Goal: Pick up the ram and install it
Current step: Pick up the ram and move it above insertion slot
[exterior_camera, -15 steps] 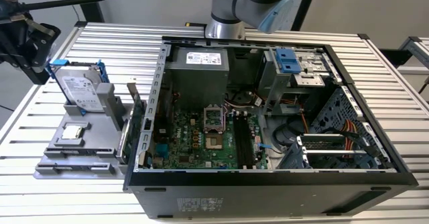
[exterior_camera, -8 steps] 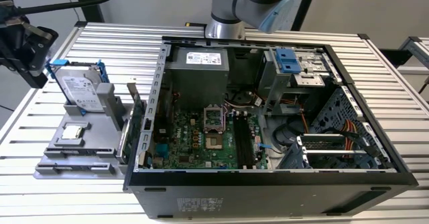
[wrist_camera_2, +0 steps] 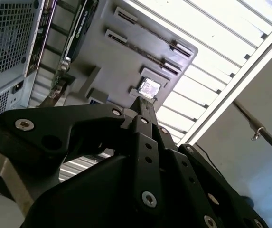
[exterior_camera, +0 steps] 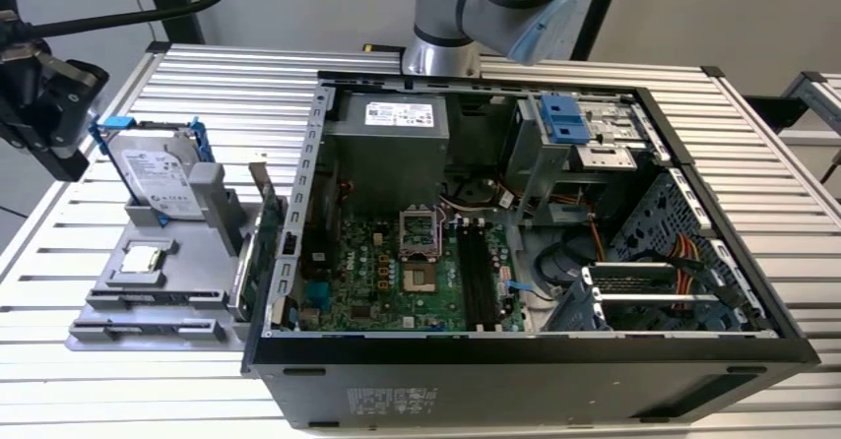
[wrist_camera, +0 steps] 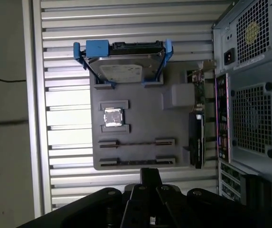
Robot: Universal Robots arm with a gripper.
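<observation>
Hanging by the gray tray [wrist_camera: 140, 107] at the counter's [wrist_camera: 64, 57] edge, beside the open computer case [exterior_camera: 526, 380], jaws pressed narrow, holding nothing. Cannot tell the ram's place. Hard drive [wrist_camera: 121, 71] and chip [wrist_camera: 113, 117] resting on tray.

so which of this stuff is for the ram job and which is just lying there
Job: gripper; ram, seemingly the thin strip edge-on in the grey holder; motherboard memory slots.
Lying about: hard drive; processor chip; green card.
</observation>
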